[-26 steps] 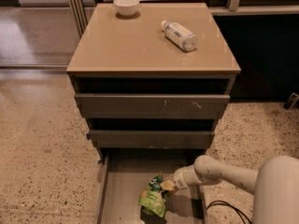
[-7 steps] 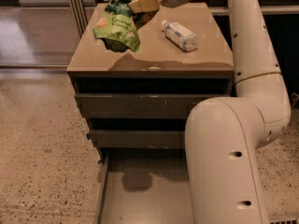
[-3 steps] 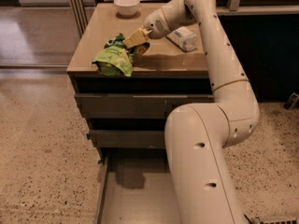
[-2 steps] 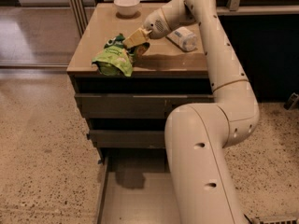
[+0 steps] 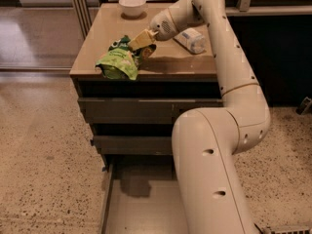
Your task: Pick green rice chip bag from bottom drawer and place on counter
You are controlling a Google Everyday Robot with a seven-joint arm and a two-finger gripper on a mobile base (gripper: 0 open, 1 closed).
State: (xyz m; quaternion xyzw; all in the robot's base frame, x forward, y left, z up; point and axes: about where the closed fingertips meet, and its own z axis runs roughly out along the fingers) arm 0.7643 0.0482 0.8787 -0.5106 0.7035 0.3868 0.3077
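The green rice chip bag point(image 5: 119, 62) lies crumpled on the tan counter point(image 5: 165, 62), near its front left edge. My gripper point(image 5: 141, 41) is over the counter at the bag's upper right end, its tan fingers point(image 5: 139, 39) against the top of the bag. The white arm reaches down to it from the upper right. The bottom drawer point(image 5: 141, 206) is pulled out below, its grey floor bare where it shows; the arm hides its right part.
A white bowl point(image 5: 132, 5) stands at the counter's back left. A clear plastic bottle with a white label point(image 5: 191, 39) lies on the counter right of the gripper. Two upper drawers point(image 5: 126, 111) are partly open. Speckled floor lies around the cabinet.
The bag was carried from the bottom drawer up over the counter, then lowered onto it. In the last second the bag and gripper have barely moved.
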